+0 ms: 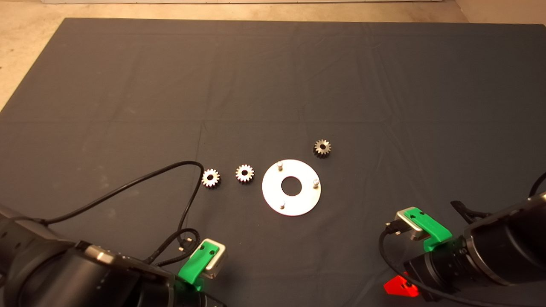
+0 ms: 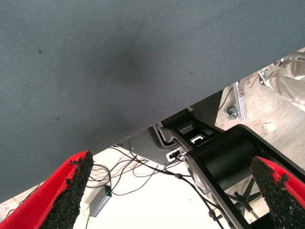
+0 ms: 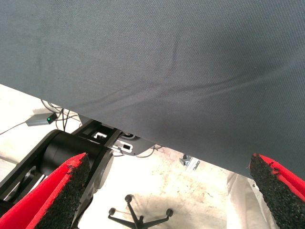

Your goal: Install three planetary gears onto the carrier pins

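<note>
Both arms sit low at the near edge of the mat (image 1: pixel 128 64), nothing in hand. The left gripper (image 2: pixel 171 191) waits at the lower left, its red fingers (image 2: pixel 62 191) spread wide apart with only mat edge and floor clutter between them. The right gripper (image 3: pixel 171 191) waits at the lower right, likewise spread wide and holding nothing.

Out in the middle lies the shiny disc (image 1: pixel 291 200), flat on the mat, its three carrier pins (image 1: pixel 280 164) standing upright and bare around the big centre hole. All three planetary gears (image 1: pixel 245 173) lie loose on the mat: one just beside the disc's left rim, another (image 1: pixel 210 177) further left near a looping black cable (image 1: pixel 128 185), and the third (image 1: pixel 322 148) just off the disc's far right rim.
</note>
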{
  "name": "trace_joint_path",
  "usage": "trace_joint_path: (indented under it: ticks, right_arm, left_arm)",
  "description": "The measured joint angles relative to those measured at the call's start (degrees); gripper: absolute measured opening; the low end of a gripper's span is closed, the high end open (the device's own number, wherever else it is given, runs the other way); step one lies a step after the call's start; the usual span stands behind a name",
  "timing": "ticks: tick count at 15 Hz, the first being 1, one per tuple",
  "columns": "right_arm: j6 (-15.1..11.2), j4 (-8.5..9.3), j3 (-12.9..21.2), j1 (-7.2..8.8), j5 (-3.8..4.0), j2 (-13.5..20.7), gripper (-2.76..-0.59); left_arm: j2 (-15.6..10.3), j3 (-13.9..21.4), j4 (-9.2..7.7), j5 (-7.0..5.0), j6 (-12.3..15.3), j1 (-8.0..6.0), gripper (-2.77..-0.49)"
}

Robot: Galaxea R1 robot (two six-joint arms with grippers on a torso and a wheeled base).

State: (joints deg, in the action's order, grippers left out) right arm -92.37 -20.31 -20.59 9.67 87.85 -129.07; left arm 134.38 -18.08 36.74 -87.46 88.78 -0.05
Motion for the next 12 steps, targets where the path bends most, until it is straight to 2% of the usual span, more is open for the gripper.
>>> trace_joint_path:
  ticks: [8, 11, 12]
  right_arm:
    - [0.2, -0.91, 0.0, -0.63, 0.0, 0.0, -0.86]
    - [0.2, -1.11, 0.0, -0.63, 0.02, -0.2, -0.86]
    - [0.2, -1.11, 0.0, -0.63, 0.02, -0.5, -0.86]
  left_arm:
    - [0.2, 0.0, 0.0, 0.0, 0.0, 0.0, -0.89]
    - [0.5, 0.0, -0.01, 0.0, -1.3, -0.05, -0.89]
    - [0.5, 0.0, -0.15, 0.0, -2.5, -0.52, -0.89]
